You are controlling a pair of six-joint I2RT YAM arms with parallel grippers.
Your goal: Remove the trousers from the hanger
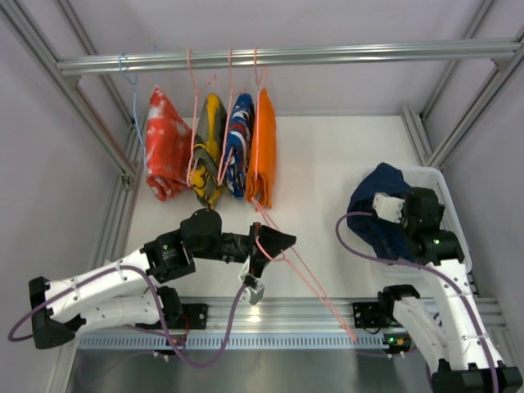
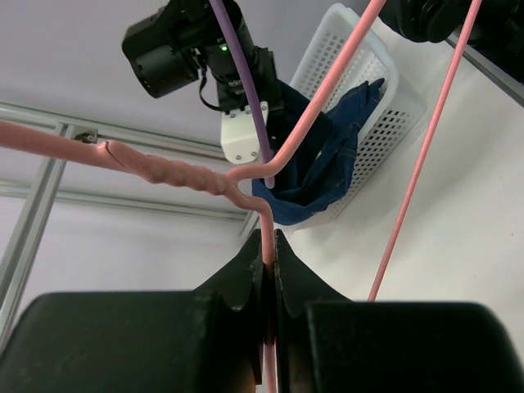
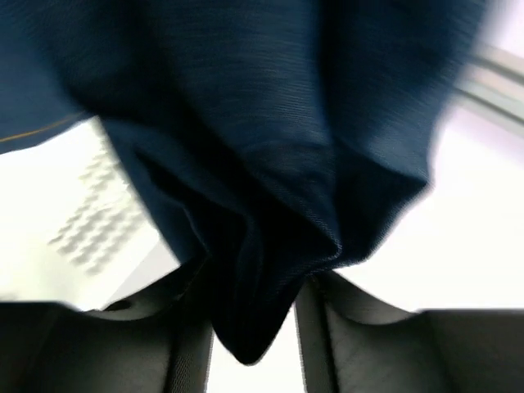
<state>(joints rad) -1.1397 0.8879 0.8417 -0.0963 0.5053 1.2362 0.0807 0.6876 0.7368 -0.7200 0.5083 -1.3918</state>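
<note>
The left gripper [image 2: 268, 246] is clenched on the hanger [image 2: 180, 176] wire near 6 o'clock, while the right gripper [image 3: 252, 286] jaws stand parted around the trousers [image 1: 372, 217], bunched in the white basket [image 1: 432, 172] at 3 o'clock.

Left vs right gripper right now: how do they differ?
Left gripper is clamped shut on the hanger, gripping its pink wire. Right gripper has its jaws apart, with cloth of the trousers hanging between them. Left sits near the centre, below the hung clothes; right is over the white basket on the right. Both have black fingers.
</note>
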